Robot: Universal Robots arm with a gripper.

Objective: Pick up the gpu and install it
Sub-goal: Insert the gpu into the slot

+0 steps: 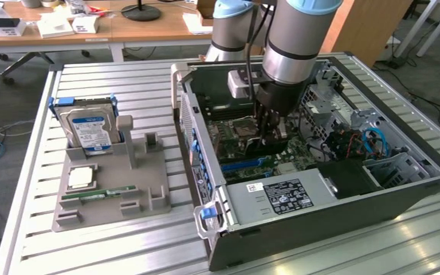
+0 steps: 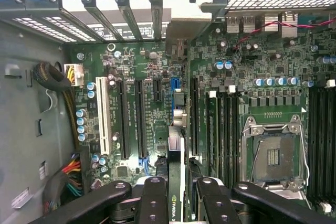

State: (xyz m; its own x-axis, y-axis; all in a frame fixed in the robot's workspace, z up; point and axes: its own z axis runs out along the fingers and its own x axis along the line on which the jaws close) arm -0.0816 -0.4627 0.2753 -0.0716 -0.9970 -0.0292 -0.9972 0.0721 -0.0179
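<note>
While arm (image 1: 290, 54) vertical, fingers (image 2: 155, 200) around gpu (image 2: 176, 205).

Soft, even light fills the room. The metal table (image 1: 90, 246) shines pale. Inside the computer case (image 1: 403, 195) it is darker under the arm (image 1: 297, 40). The gripper (image 2: 178, 187) looks black against the bright green board (image 2: 142, 66).

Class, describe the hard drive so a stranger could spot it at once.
At the exterior view's left of the open computer case lies a grey holder. The hard drive stands upright at its far end: silver, blue-labelled, unlike the flat green memory stick.
</note>
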